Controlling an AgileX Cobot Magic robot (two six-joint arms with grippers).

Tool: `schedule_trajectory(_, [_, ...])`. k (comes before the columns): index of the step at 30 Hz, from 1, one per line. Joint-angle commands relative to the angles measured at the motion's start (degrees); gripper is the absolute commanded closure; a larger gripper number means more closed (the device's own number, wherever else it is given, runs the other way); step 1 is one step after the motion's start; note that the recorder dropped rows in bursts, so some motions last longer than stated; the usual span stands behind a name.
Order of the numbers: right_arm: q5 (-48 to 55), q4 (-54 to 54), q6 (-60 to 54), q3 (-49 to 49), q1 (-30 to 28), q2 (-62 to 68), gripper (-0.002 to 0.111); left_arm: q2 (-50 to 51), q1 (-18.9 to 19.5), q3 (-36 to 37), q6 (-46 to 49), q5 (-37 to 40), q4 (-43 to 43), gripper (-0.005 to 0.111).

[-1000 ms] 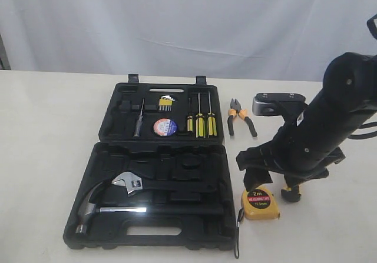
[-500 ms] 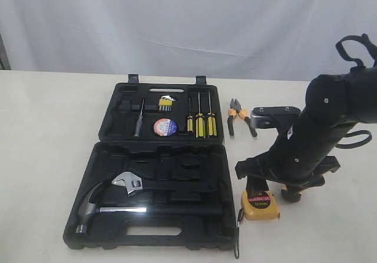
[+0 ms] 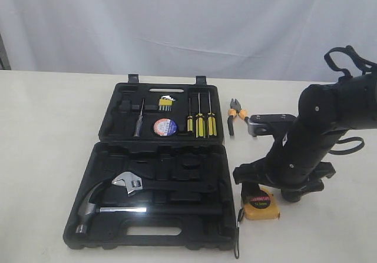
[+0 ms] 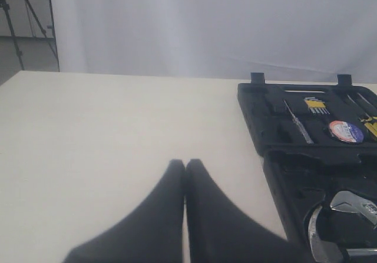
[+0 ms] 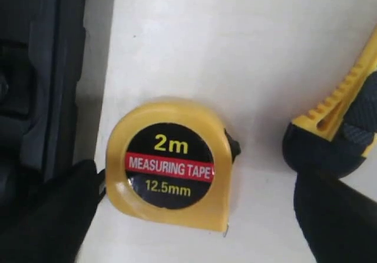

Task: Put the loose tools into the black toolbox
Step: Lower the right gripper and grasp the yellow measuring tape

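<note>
The black toolbox (image 3: 112, 216) lies open on the table, and the black tape roll (image 3: 165, 126) rests in its far half. Right of the box lie the orange-and-black pliers (image 3: 237, 115) and, nearer, the yellow tape measure (image 3: 262, 207). My right gripper (image 3: 261, 187) is low over the tape measure (image 5: 171, 163), open, with one finger (image 5: 47, 210) on each side of it and not touching. The yellow-and-black utility knife (image 5: 341, 116) lies just beside the other finger (image 5: 336, 216). My left gripper (image 4: 185, 164) is shut and empty over bare table left of the toolbox (image 4: 265, 122).
Three yellow-handled screwdrivers (image 3: 199, 122), a small yellow key set (image 3: 165, 103) and a thin driver (image 3: 139, 117) sit in the far half. A steel hammer (image 3: 88, 207) and a wrench (image 3: 131, 183) lie in the near half. A white curtain hangs behind the table.
The right arm has come down and shifted left, so its gripper now hangs over the top of the tape measure and hides part of the pliers' handles. The tools have not moved.
</note>
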Motion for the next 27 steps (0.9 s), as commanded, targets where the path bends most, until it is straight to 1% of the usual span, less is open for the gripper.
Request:
schedule_trajectory(1, [-1.3, 0.4, 0.1, -0.4, 0.0, 0.1, 0.024, -0.2, -0.1, 0.1, 0.0, 0.0, -0.1, 0.107])
schedule_trajectory(8, [-3.9, 0.5, 1.0, -0.4, 2.5, 0.5, 0.024, -0.2, -0.1, 0.1, 0.0, 0.0, -0.1, 0.107])
schedule_trajectory(21, [-3.1, 0.6, 2.9, -0.4, 2.5, 3.9, 0.024, -0.2, -0.1, 0.1, 0.0, 0.0, -0.1, 0.107])
schedule_trajectory(27, [-0.5, -3.4, 4.3, -0.4, 2.5, 3.9, 0.024, -0.2, -0.1, 0.1, 0.0, 0.0, -0.1, 0.107])
